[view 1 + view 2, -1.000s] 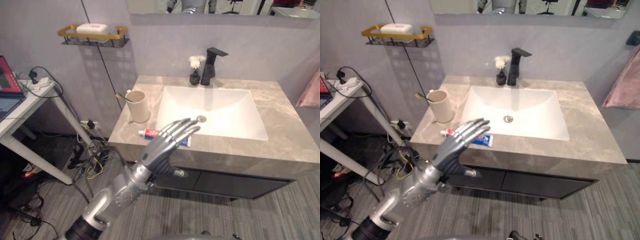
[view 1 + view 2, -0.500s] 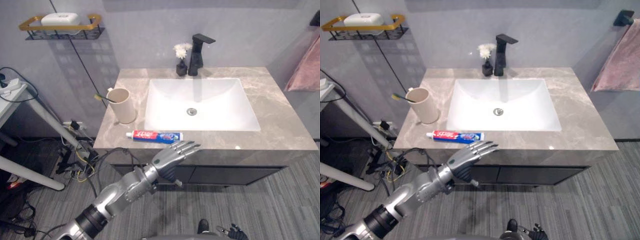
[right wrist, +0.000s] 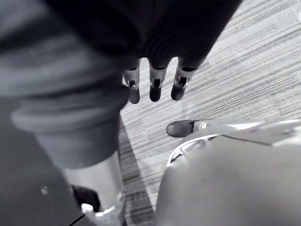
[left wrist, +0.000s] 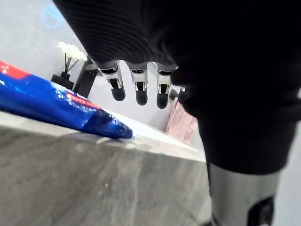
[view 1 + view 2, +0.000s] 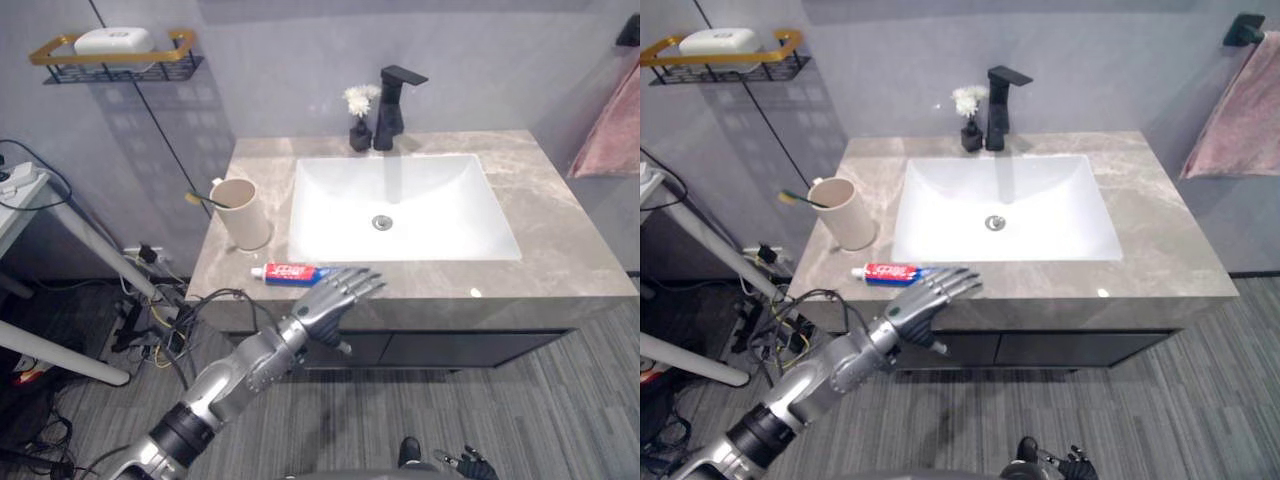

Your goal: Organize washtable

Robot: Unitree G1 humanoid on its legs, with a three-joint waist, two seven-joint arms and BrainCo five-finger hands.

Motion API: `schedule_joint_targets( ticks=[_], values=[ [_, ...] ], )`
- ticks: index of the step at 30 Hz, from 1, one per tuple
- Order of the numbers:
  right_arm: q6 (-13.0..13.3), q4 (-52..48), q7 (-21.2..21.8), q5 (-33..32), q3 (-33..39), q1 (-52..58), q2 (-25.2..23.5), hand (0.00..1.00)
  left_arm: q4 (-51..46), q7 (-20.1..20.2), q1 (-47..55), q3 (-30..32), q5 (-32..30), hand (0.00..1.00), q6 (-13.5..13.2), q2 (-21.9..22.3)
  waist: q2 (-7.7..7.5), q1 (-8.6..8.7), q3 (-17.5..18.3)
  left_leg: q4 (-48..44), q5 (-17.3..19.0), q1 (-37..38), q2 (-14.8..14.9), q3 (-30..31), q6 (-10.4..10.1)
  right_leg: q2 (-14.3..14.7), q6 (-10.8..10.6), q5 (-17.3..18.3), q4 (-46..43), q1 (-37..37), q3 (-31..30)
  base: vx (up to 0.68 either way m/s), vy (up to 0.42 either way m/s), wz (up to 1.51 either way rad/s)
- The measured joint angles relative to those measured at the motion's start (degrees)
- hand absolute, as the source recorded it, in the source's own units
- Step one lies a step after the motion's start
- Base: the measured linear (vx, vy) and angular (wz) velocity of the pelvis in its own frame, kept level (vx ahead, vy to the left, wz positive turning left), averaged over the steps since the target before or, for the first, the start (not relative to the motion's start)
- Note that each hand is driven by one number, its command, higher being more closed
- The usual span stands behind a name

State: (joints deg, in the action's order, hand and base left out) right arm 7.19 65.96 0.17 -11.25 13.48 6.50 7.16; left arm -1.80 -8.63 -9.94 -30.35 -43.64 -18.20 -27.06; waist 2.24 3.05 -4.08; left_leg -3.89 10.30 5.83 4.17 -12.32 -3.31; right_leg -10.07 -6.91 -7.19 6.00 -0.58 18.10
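Note:
A red, white and blue toothpaste tube (image 5: 288,272) lies along the front edge of the grey marble washtable (image 5: 560,250), in front of the white sink's left part. My left hand (image 5: 335,297) is open, fingers straight, and reaches over the counter's front edge above the tube's blue end. In the left wrist view the fingers (image 4: 137,89) hover just past the tube (image 4: 61,101), not closed on it. A beige cup (image 5: 245,213) holding a toothbrush (image 5: 198,199) stands behind the tube. My right hand (image 3: 155,84) hangs open over the floor.
A black faucet (image 5: 391,95) and a small dark vase with white flowers (image 5: 358,118) stand behind the sink. A gold wall shelf with soap (image 5: 110,42) hangs at the upper left. A pink towel (image 5: 605,130) hangs at the right. A white side table (image 5: 30,190) stands at the left.
My left hand has moved a little left and forward and now covers the tube's blue end. The camera has shifted slightly.

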Motion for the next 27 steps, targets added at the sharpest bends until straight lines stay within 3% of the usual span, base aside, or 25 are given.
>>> schedule_joint_targets(
  ticks=[12, 27],
  values=[
    [0.0, -0.1, 0.0, 0.0, -0.3, 0.2, 0.0, 0.0, -9.2, -5.4, 4.3, 7.8, -2.1, 0.0, 0.3, -0.2, 0.33, -0.53, -0.3, 0.0, 0.0, 0.1, 0.0, -0.1, 0.0, 0.0, 0.0, 0.0, 0.0, 0.0, -0.1, 0.0, 0.0, 0.0],
    [0.0, -0.1, 0.0, 0.0, 0.3, 0.1, 0.1, 0.0, -3.8, -3.5, 4.2, 8.8, -3.3, 0.0, 1.0, -3.7, 0.78, -0.49, -1.2, 0.5, 0.0, 0.0, -0.1, -0.4, 0.0, 0.0, 0.0, 0.0, 0.0, 0.5, -0.4, 0.0, 0.0, 0.0]
  ],
)
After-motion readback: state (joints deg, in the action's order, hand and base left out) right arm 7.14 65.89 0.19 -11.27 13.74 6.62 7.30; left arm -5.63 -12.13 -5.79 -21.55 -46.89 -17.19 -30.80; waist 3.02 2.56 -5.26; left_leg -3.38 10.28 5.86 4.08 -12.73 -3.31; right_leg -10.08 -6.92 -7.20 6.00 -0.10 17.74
